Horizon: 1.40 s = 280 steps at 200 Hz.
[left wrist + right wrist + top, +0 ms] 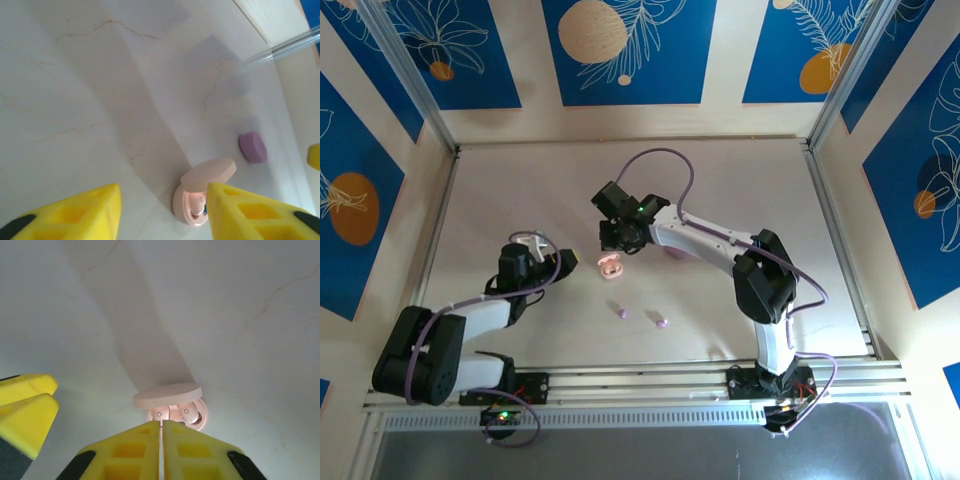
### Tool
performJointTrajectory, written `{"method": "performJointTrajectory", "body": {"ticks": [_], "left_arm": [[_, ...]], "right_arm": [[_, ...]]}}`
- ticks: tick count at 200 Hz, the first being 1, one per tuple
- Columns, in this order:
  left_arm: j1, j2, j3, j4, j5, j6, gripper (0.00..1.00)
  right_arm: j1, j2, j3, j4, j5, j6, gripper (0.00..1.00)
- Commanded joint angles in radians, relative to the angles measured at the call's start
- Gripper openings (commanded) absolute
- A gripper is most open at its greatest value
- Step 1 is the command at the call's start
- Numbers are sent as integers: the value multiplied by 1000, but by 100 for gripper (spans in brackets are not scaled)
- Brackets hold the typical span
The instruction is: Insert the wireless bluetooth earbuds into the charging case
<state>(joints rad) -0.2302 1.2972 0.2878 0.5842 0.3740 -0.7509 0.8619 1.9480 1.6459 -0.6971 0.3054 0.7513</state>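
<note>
My overhead camera looks down from behind me, far off, the table (pixel 520 190) filling mid-frame. Each wrist camera peers close along my yellow fingers (pixel 75 215). All three share the open pink case (pixel 611 266).

Counted on the table (pixel 520 200): six items of two kinds
One pink charging case (pixel 610 266) stood open, with one purple case (pixel 252 146) near it; two pale pink earbuds (pixel 159 414) (pixel 186 411) sat inside the pink case, and two light purple earbuds (pixel 623 313) (pixel 661 322) lay loose on its near side, apart from each other
</note>
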Motion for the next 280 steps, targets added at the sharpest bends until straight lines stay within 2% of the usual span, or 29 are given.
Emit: {"method": "performJointTrajectory", "body": {"ticks": [1,27,40,102,280], "left_arm": [[-18,30,41,20,40,17,39],[-21,52,55,17,50,19,30],[-23,56,59,13,52,21,29],[-24,60,63,8,53,22,28],[-30,74,65,17,53,24,28]], "right_arm": [[-9,50,61,-8,-68,-15,7],[-18,106,114,-30,-99,-22,7],[-19,132,141,-43,-111,-26,7],[-21,193,160,-72,-133,-24,9],[1,172,88,-98,-127,-17,10]]}}
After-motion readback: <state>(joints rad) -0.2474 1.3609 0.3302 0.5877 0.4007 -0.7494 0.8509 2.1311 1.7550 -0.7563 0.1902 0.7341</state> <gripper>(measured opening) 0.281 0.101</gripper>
